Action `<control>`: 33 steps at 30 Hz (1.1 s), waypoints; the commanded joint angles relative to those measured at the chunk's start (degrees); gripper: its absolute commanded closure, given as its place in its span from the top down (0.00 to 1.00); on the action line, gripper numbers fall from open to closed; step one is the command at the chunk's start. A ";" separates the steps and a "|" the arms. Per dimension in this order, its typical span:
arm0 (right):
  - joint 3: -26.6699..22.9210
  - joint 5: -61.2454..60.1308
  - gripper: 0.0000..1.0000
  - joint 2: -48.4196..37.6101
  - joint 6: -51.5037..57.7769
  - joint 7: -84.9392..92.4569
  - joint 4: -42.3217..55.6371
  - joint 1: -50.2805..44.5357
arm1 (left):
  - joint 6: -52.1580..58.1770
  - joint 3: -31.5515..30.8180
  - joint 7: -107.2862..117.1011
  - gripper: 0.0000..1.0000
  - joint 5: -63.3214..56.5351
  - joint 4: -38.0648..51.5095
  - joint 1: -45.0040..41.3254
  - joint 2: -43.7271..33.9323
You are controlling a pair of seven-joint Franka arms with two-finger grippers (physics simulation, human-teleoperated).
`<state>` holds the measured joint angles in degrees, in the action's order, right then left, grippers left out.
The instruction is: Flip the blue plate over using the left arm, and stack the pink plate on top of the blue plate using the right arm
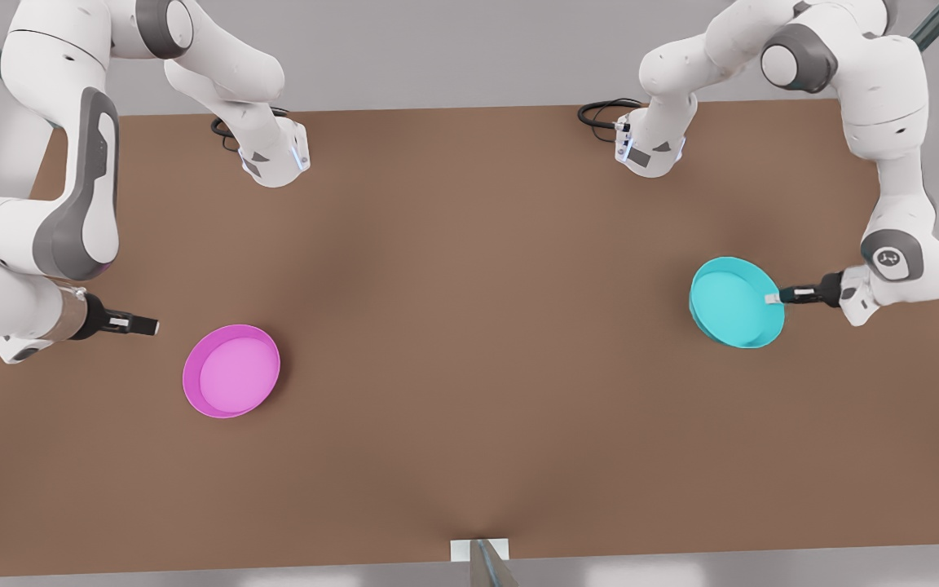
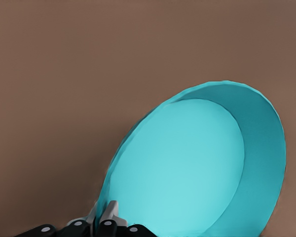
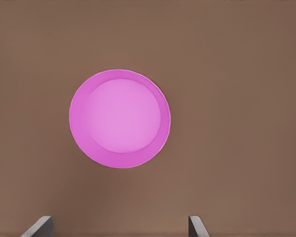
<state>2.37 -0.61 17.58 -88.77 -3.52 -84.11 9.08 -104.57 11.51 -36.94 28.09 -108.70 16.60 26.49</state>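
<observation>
So the left hand (image 1: 773, 299) is pinching the blue plate (image 1: 734, 302) by its rim, tilted up off the table (image 1: 469, 269). Right hand (image 1: 152, 327) hangs spread near the pink plate (image 1: 231, 372), lying flat.

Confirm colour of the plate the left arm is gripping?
Cyan-turquoise, plain: the blue plate, best seen in the left wrist view.
</observation>
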 commanded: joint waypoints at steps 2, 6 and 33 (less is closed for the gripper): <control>0.09 0.00 1.00 0.00 -0.09 0.00 0.00 0.06 | 0.33 -3.24 5.73 0.21 2.94 -0.29 0.10 -1.35; 0.00 0.00 1.00 0.00 0.00 0.09 -0.09 0.23 | -3.63 -15.64 23.04 0.21 2.76 -0.29 0.01 -2.59; -0.17 -9.67 1.00 10.45 -19.51 28.56 -8.52 12.45 | 28.36 -70.05 88.44 0.21 -68.07 17.91 -4.91 -12.61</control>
<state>2.27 -10.24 28.75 -108.78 25.20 -92.64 21.53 -75.78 -58.54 51.75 -33.59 -90.78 10.81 13.87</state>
